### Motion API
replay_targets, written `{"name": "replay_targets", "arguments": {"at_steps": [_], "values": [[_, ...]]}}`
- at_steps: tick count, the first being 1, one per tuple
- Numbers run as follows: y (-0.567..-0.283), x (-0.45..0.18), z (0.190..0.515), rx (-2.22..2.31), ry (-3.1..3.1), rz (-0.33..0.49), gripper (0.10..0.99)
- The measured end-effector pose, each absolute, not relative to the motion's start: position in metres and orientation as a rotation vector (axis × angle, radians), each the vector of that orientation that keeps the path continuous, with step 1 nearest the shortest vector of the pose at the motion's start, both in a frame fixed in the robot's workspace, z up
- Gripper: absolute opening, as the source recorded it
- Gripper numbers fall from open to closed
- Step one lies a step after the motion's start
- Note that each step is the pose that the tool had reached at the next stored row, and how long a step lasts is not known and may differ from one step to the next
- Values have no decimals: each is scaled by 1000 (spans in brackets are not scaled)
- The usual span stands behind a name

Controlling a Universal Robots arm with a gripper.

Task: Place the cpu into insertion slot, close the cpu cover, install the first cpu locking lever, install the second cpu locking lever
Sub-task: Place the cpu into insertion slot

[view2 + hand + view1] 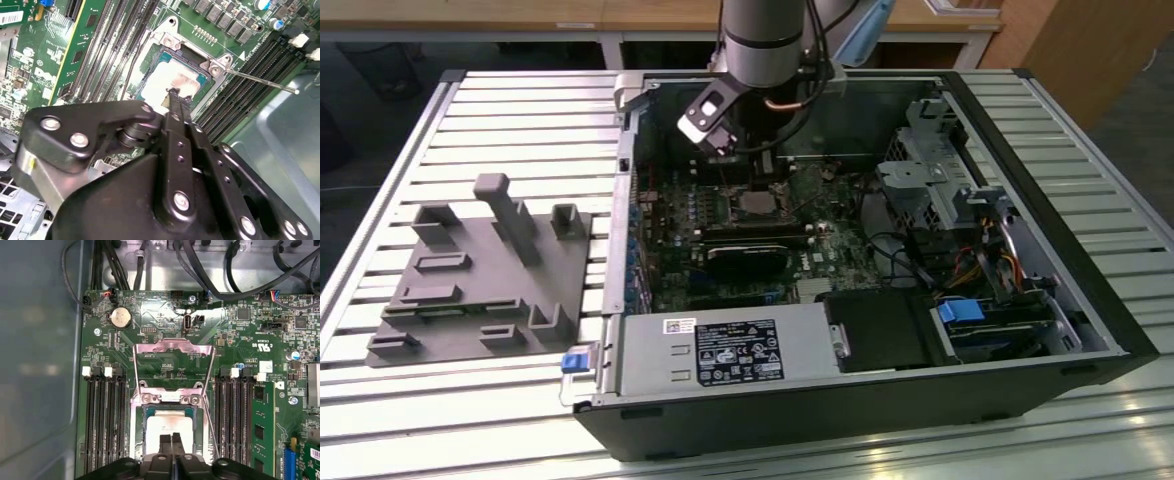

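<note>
1. From where I stand, the arm (767,40) reaches straight down into an open computer case (1107,310) that lies on a slatted table (480,430).
2. The gripper (765,190) hangs over the middle of the motherboard (670,215), right above the socket area.
3. In both wrist views its two black fingers are drawn together with only a sliver of a gap at the tips (171,436) (174,93). Nothing is held between them.
4. The cpu (167,426), with its pale silver-grey top, lies flat inside the insertion slot (169,410). In the second wrist view the same chip (172,80) sits square in the socket with the fingertips directly over its lid.
5. I cannot tell whether the tips actually press on the lid or sit just off it.
6. The cpu cover (172,346) is swung open, clear of the chip. It is tipped back on its hinge toward the side where the coin cell battery (120,317) sits, and green board shows through its cut-out middle.
7. A thin metal locking lever (260,81) stands free, angled away from one corner of the slot. It also shows as a slim rod (209,422) beside the socket frame, not latched down.
8. Long black memory slots (105,425) flank the socket on both sides.
9. Beside the case, toward the exterior view's left, a grey fixture (480,290) with upright posts rests on the table. A power supply (720,352) fills the near corner of the case.
</note>
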State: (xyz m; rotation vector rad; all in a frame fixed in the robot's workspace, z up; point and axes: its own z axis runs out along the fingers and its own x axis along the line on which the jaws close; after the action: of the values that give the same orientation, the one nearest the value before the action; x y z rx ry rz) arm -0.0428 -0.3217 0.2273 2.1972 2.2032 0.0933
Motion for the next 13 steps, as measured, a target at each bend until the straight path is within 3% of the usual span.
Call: {"name": "replay_targets", "arguments": {"at_steps": [1, 13], "values": [[-322, -43, 228, 2198, 2204, 93, 118], [-322, -43, 234, 2203, 2208, 94, 118]]}}
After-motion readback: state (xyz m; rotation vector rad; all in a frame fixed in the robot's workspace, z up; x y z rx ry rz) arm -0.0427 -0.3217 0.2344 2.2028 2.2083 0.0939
